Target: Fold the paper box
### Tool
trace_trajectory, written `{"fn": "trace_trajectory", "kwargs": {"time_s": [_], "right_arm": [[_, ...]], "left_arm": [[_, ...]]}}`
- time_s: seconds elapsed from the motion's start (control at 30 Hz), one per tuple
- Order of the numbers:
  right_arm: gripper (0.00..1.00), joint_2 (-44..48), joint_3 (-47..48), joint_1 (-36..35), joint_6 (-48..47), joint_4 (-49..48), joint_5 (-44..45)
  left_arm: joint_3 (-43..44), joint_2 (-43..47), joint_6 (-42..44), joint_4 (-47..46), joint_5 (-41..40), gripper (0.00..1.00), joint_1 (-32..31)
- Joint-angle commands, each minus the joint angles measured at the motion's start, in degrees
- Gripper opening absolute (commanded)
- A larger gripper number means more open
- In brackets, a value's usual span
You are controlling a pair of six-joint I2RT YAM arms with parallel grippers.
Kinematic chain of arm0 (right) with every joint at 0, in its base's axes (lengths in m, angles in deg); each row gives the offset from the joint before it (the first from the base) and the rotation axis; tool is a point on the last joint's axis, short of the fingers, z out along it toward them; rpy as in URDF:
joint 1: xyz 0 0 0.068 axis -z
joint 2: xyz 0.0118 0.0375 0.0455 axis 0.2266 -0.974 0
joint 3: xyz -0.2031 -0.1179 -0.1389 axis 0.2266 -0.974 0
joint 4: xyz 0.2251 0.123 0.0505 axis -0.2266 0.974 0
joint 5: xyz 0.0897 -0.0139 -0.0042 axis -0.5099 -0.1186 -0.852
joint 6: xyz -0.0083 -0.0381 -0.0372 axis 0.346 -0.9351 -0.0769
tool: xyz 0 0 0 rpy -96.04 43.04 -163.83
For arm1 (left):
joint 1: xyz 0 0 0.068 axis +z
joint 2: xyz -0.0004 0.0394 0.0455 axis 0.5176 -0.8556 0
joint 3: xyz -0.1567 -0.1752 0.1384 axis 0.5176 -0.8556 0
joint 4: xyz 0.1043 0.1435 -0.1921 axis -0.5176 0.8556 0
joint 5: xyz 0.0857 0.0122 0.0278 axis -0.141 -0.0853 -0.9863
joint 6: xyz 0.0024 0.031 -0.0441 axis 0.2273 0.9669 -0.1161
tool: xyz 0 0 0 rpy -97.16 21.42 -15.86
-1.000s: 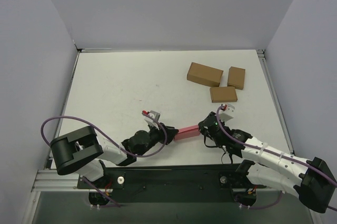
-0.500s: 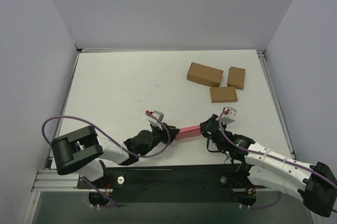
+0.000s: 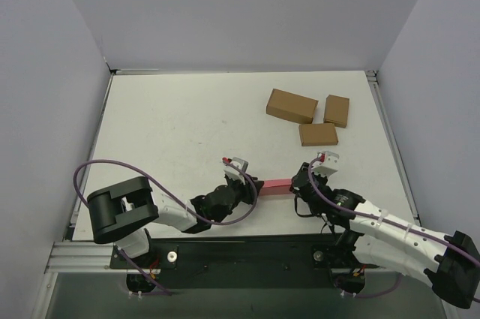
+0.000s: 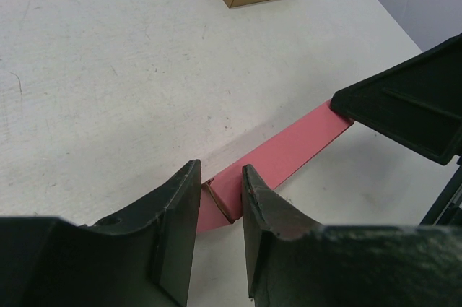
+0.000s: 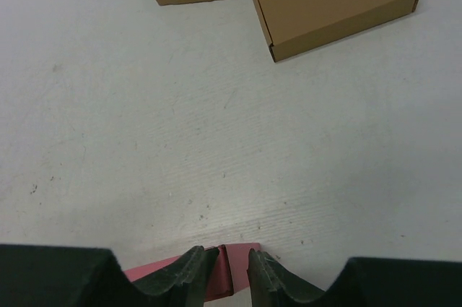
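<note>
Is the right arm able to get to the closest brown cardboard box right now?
Probably yes. Only bare white table lies between the right gripper and that brown cardboard box. It straddles the pink-red paper box, so it must leave that first.

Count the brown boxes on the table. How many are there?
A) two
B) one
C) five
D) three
D: three brown cardboard boxes lie close together on the far right part of the table.
</note>
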Motion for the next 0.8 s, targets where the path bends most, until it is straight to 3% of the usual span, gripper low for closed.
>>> {"fn": "trace_trajectory", "kwargs": {"time_s": [0.0, 0.3, 0.77], "right_arm": [[0.32, -1.18, 2.11, 3.11, -2.44, 13.07, -7.52], [0.38, 4.71, 3.87, 10.67, -5.17, 13.17, -17.89], [0.36, 6.12, 4.14, 10.85, -4.03, 15.80, -18.08]], "left_arm": [[-3.18, -6.59, 3.23, 27.59, 0.94, 0.37, -0.70], [-2.65, -6.41, 3.49, 28.11, 1.38, 0.38, -0.62], [-2.56, -5.35, 3.67, 28.38, 1.47, 0.38, -0.62]]}}
